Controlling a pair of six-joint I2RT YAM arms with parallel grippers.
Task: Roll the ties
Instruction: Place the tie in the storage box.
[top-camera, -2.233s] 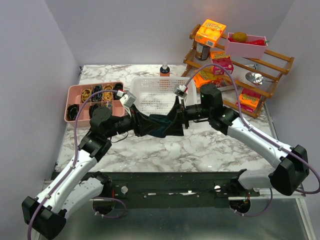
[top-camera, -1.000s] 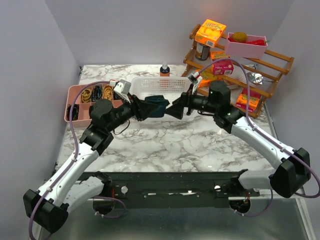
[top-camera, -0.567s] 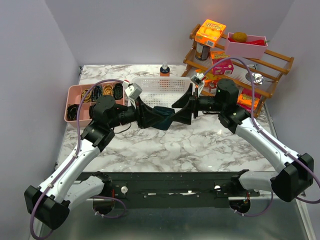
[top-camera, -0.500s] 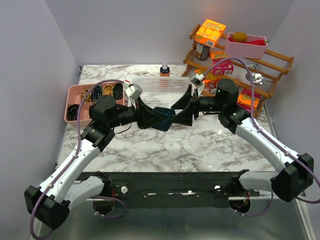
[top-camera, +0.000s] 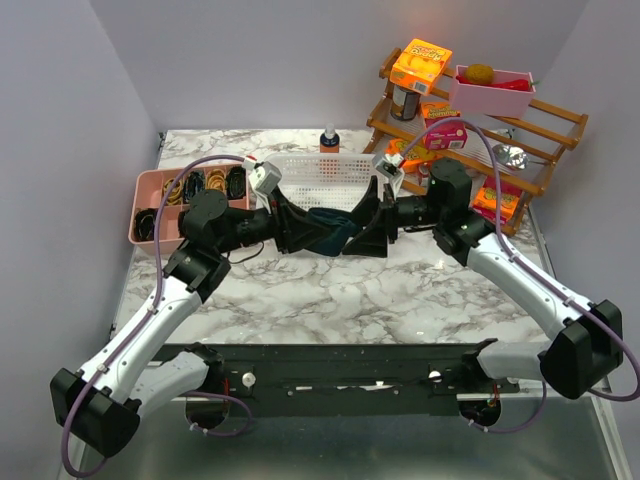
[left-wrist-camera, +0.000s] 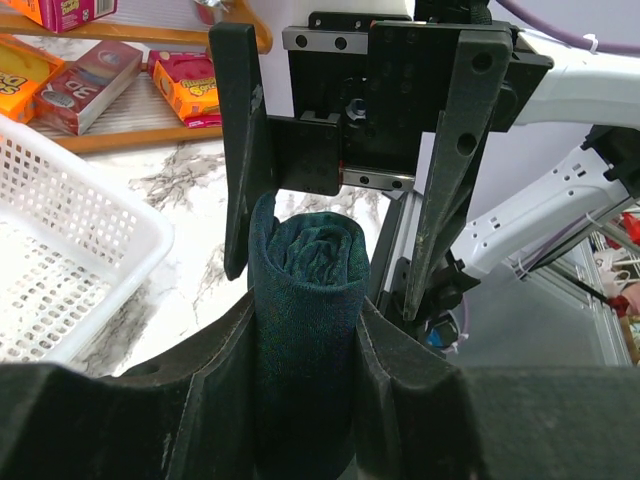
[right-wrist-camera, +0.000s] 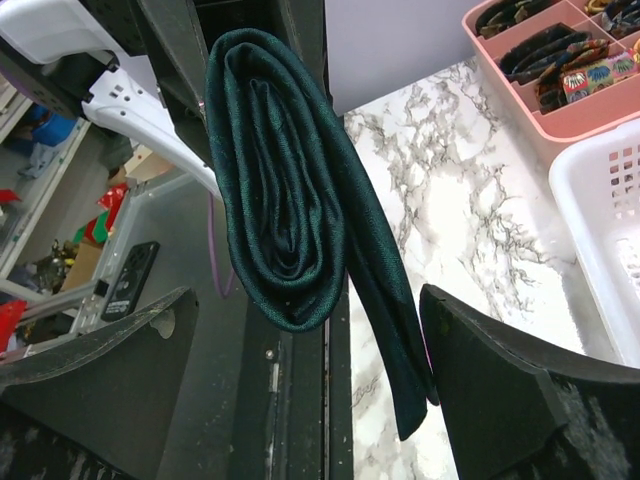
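The dark teal-navy tie (top-camera: 327, 231) is wound into a roll and held in the air in front of the white basket. My left gripper (top-camera: 298, 228) is shut on the roll; in the left wrist view the roll (left-wrist-camera: 308, 300) sits squeezed between its fingers (left-wrist-camera: 215, 380). A short loose tail (right-wrist-camera: 395, 340) hangs down from the roll (right-wrist-camera: 280, 210) in the right wrist view. My right gripper (top-camera: 374, 228) is open, faces the roll end-on and stands just right of it. Its jaws stand on either side of the roll's end without touching it.
A white mesh basket (top-camera: 322, 172) stands behind the grippers. A pink compartment tray (top-camera: 150, 212) with several rolled ties is at the left. A wooden rack (top-camera: 520, 125) with boxes and cans is at the back right. A small bottle (top-camera: 329, 138) stands behind the basket.
The roll was lifted a little higher. My right gripper drew back to the right, then turned and came back close to the roll's end. My left gripper kept its hold.
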